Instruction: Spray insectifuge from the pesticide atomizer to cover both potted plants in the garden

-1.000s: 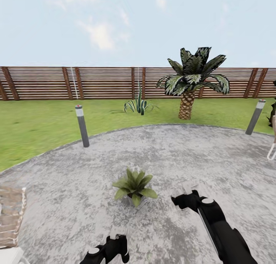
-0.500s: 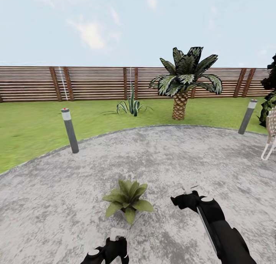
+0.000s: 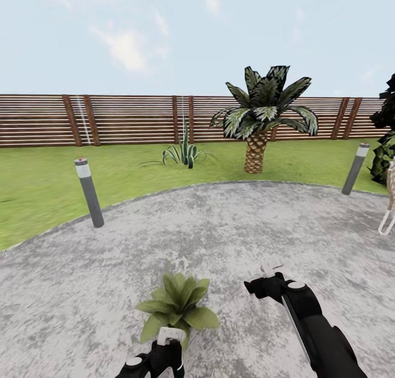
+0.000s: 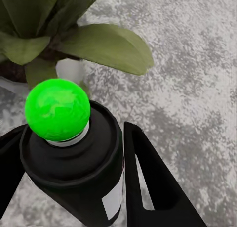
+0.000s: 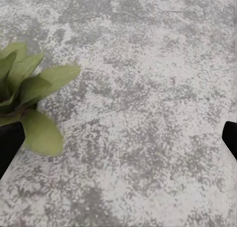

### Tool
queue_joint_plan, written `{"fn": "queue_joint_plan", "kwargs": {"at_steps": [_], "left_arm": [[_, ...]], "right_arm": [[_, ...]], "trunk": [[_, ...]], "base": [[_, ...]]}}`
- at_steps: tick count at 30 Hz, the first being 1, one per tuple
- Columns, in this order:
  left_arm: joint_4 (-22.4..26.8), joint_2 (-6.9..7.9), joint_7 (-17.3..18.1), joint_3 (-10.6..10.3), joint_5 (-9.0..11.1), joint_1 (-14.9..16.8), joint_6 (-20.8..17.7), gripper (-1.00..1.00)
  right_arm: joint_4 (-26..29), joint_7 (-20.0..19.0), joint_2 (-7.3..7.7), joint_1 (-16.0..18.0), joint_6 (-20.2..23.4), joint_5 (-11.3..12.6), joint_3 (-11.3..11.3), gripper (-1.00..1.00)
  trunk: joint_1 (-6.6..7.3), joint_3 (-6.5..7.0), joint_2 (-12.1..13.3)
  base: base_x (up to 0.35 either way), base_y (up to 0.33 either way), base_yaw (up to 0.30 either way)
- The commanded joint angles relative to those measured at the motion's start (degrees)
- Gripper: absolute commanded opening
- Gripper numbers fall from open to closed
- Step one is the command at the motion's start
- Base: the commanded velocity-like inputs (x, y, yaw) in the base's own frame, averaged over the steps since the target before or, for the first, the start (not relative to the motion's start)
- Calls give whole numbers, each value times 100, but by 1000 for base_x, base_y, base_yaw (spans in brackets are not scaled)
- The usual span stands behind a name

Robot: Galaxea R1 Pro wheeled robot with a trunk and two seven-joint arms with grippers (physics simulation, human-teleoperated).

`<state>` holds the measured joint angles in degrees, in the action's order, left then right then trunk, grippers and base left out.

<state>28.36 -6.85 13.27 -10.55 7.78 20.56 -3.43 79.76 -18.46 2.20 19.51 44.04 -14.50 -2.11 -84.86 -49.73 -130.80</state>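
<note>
Just in front of the plant, the left claw pinches the atomizer; right claw spread. Spray aimed low could miss leaves.

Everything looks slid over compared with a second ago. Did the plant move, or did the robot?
The robot moved: the camera swung right and came nearer, so the potted plant now sits lower and closer to the left pincer, and a wicker chair left the frame. The plant itself stayed put. The left pincer still grips the atomizer; the right pincer stays empty.
</note>
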Motion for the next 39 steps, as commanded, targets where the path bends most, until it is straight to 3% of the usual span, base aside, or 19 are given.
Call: {"fn": "queue_joint_plan", "kwargs": {"at_steps": [1, 6, 7, 16, 17, 19, 21, 22, 24, 31, 35, 39], "left_arm": [[0, 0, 0, 2, 3, 0, -9, -100], [0, 3, 2, 8, 9, 0, -8, -100], [-396, 18, 5, 19, 40, 0, -162, -100], [-401, 10, 3, 18, 15, 0, -164, -100], [-198, -41, -2022, 207, 66, 35, -149, -100], [-202, -28, -1676, 209, 82, 35, -142, -100], [-207, -27, -1599, 222, 141, 35, -147, -100], [-205, -33, -1642, 233, 369, 35, -147, -100], [-202, -9, -1683, 236, 533, 35, -150, -100], [-208, -14, -1674, 237, 565, 35, -446, -100], [-200, -13, -1701, 237, 656, 35, -907, -100], [-199, 5, -1710, 230, 663, 35, -977, -100]], "right_arm": [[2, 0, 0, 0, 0, 0, 0, 100], [4, 0, 0, 0, 5, 0, 0, 100], [-4, 0, 0, 0, 52, -2, 1, 100], [-31, 0, 0, 0, 34, 0, -17, 100], [-41, -41, -1, 0, 168, 9, -26, 100], [-40, -43, 0, 0, 167, 9, -25, 100], [-40, -44, 0, 0, 167, 9, -21, 100], [-40, -44, 0, 0, 164, 9, -18, 100], [-40, -44, 0, 0, 153, 6, -22, 100], [-36, -36, 0, 0, 141, 1, -26, 100], [-18, -35, 0, 0, 140, 2, -20, 100], [-8, -35, 0, 0, 140, 1, -18, 100]], "trunk": [[0, 0, 0], [0, 0, 0], [0, 0, 0], [0, 0, 0], [0, 0, 0], [0, 0, 0], [0, 0, 0], [0, 0, 0], [0, 0, 0], [0, 0, 0], [0, 0, 0], [0, 0, 0]], "base": [[317, 0, -1], [317, 0, 0], [0, 0, 0], [0, 0, 0], [0, 0, 0], [0, 0, 0], [0, 0, 0], [0, 0, 0], [0, 0, 0], [0, 0, 0], [0, 0, 0], [0, 0, 0]]}}
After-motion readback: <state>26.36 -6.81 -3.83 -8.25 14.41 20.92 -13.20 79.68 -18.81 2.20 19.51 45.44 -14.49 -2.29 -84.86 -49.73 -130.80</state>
